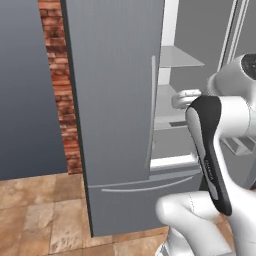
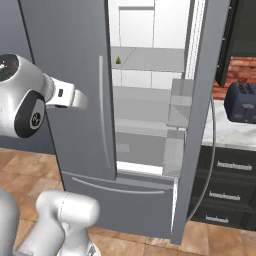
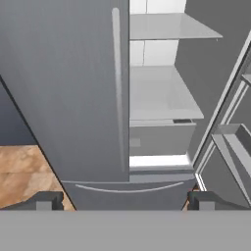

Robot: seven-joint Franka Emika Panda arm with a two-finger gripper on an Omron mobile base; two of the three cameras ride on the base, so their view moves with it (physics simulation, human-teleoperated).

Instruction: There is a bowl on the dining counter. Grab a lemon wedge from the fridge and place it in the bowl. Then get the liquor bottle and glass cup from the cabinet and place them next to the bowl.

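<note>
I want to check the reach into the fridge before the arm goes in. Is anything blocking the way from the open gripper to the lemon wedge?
The closed left door blocks it. The fridge's right door stands open, and the lemon wedge sits alone on an upper shelf. The open gripper faces the fridge, with the closed left door directly ahead.

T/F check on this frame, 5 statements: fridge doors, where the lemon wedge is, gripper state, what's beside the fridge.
1. The fridge's right door stands open. True.
2. The left door is open too. False: it is shut, its handle facing the robot.
3. A small green-yellow wedge, probably the lemon, sits on an upper fridge shelf. True.
4. The gripper is shut on the wedge. False: its jaws stand wide open with nothing between them, and it is outside the fridge, facing it.
5. A toaster sits on the counter to the right of the fridge. True.
</note>
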